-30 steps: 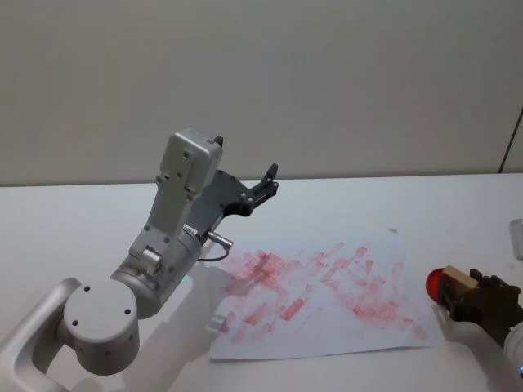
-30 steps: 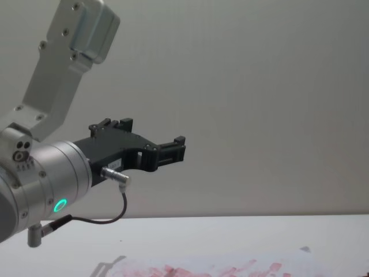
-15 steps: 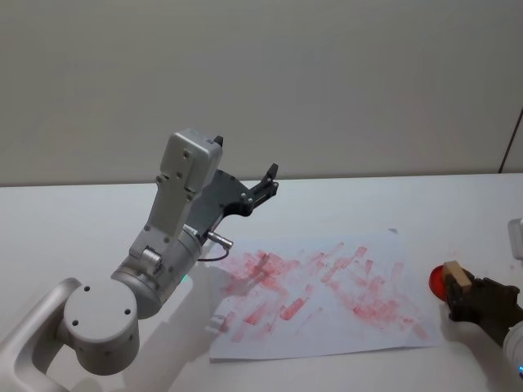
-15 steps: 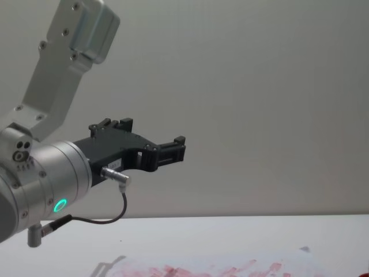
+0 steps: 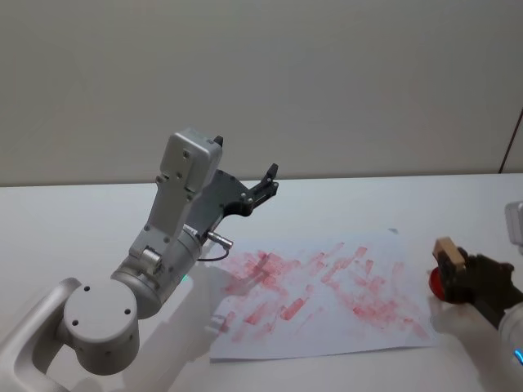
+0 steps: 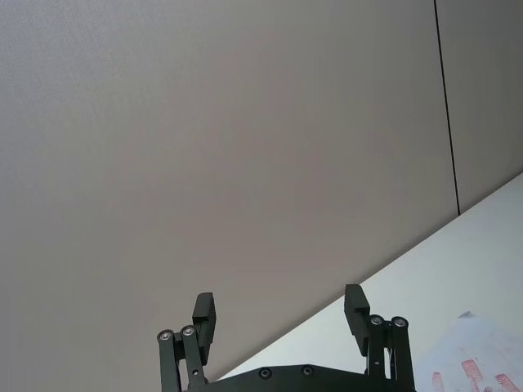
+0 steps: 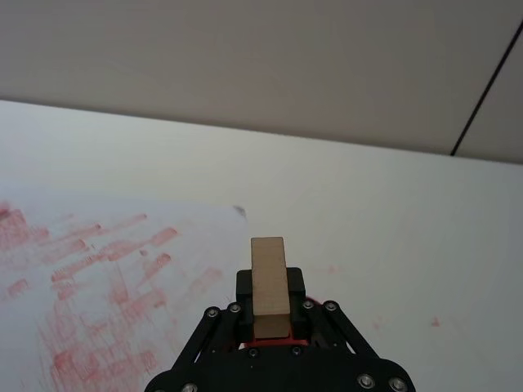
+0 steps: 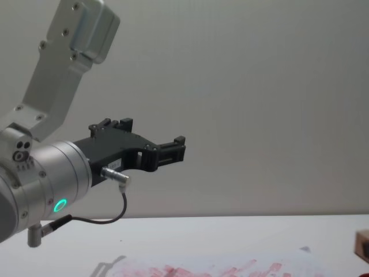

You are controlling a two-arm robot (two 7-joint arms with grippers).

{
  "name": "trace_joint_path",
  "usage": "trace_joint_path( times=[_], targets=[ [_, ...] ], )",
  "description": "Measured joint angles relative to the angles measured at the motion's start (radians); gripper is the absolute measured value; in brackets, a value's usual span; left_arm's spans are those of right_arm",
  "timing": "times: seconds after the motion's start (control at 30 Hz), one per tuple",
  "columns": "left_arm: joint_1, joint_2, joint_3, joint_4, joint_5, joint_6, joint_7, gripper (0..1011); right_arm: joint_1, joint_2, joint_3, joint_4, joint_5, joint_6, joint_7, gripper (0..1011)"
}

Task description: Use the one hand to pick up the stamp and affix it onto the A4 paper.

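Right gripper (image 5: pixel 456 273) holds the stamp (image 5: pixel 447 251) clamped between its fingers, just beside the A4 paper (image 5: pixel 327 314).

Two grippers are counted, the left gripper (image 6: pixel 279 296) and the right gripper (image 5: pixel 460 276). One stamp (image 7: pixel 268 269), one A4 paper (image 5: pixel 327 306), one red ink pad (image 5: pixel 436 286) and one white table (image 5: pixel 73 220) are seen.
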State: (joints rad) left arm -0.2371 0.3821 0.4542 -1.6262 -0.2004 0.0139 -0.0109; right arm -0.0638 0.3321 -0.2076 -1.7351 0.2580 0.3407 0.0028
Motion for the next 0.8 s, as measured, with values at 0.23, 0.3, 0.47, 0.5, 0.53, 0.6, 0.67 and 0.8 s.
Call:
trace_joint_path(
  times=[0.23,0.3,0.47,0.5,0.53,0.6,0.67,0.8],
  targets=[
    [0.0,0.0,0.0,0.0,0.0,0.0,0.0,1001,0.034,-0.015,-0.009,-0.003,-0.024,-0.038,0.06,216],
    [0.0,0.0,0.0,0.0,0.0,0.0,0.0,1001,0.044,-0.02,-0.011,-0.002,-0.027,-0.044,0.076,216],
    [0.0,0.0,0.0,0.0,0.0,0.0,0.0,1001,0.077,-0.037,-0.022,0.014,-0.031,-0.056,0.139,216],
    [0.0,0.0,0.0,0.0,0.0,0.0,0.0,1001,0.081,-0.04,-0.023,0.017,-0.031,-0.056,0.151,216],
    [0.0,0.0,0.0,0.0,0.0,0.0,0.0,1001,0.09,-0.045,-0.026,0.023,-0.03,-0.056,0.165,216],
    [0.0,0.0,0.0,0.0,0.0,0.0,0.0,1001,0.098,-0.049,-0.029,0.029,-0.028,-0.052,0.185,216],
    [0.0,0.0,0.0,0.0,0.0,0.0,0.0,1001,0.107,-0.055,-0.033,0.038,-0.023,-0.044,0.206,216],
    [0.0,0.0,0.0,0.0,0.0,0.0,0.0,1001,0.119,-0.063,-0.038,0.05,-0.013,-0.021,0.235,216]
  ],
)
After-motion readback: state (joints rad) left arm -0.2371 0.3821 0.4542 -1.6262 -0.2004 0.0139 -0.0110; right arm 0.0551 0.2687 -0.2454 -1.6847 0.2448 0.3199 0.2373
